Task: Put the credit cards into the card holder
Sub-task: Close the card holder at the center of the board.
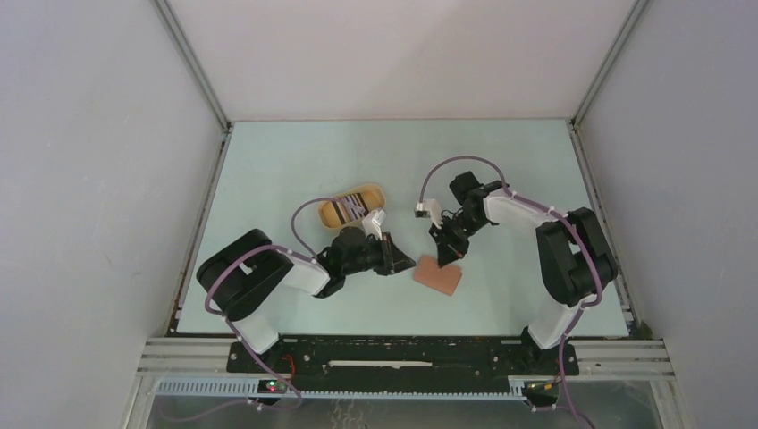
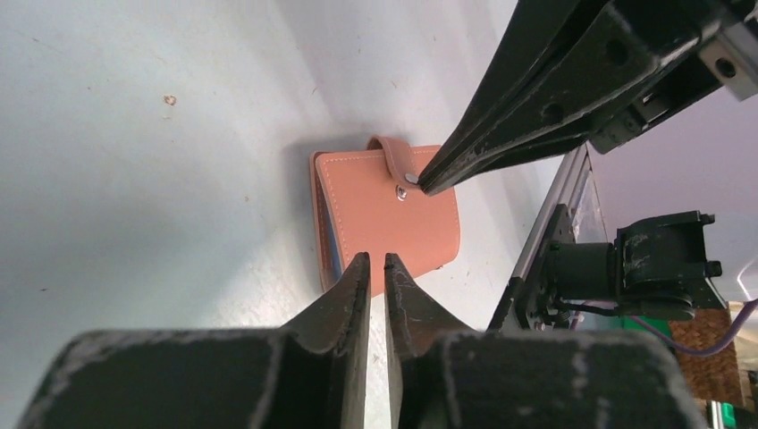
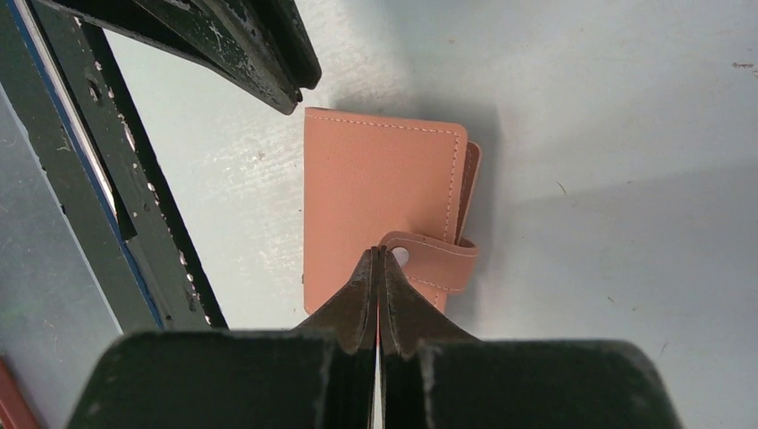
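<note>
The card holder [image 1: 438,275] lies folded shut on the table, reddish-brown with its snap tab [image 3: 433,259] unfastened. My right gripper [image 3: 379,252] is shut, and its tips rest on the cover right beside the snap [image 2: 409,179]. My left gripper [image 2: 376,259] hovers at the holder's [image 2: 384,210] left edge, its jaws a narrow gap apart with nothing between them. A thin blue edge [image 2: 332,255] shows between the covers. Dark striped flat things [image 1: 344,210], possibly credit cards, lie in the tray behind my left arm.
The oval tan tray [image 1: 377,193] sits just behind my left gripper [image 1: 407,262]. My right gripper [image 1: 447,255] hangs over the holder's far edge. White walls close in the pale green table; a metal rail [image 1: 402,344] runs along the front.
</note>
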{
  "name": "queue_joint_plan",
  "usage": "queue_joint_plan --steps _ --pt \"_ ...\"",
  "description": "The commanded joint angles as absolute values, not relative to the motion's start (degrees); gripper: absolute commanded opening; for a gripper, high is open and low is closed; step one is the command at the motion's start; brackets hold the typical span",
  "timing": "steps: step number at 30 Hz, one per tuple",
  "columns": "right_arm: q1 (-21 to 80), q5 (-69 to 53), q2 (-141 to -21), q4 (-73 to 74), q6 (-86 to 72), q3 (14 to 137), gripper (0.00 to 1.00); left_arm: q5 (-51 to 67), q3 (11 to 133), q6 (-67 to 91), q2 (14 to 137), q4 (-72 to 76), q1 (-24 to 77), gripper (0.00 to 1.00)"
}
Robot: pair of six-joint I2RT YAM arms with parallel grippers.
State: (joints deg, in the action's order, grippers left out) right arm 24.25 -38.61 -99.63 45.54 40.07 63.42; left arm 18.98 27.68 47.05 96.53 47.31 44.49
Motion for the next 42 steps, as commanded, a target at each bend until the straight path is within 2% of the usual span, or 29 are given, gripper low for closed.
queue_joint_plan --steps 1,42 --pt "25.67 -38.79 -97.12 45.01 41.14 63.15 0.0 16.51 25.84 48.81 95.02 53.87 44.38 0.15" --pt "29.79 -32.19 -99.24 44.65 41.89 62.23 0.0 15.25 25.41 49.13 96.69 55.27 44.81 0.12"
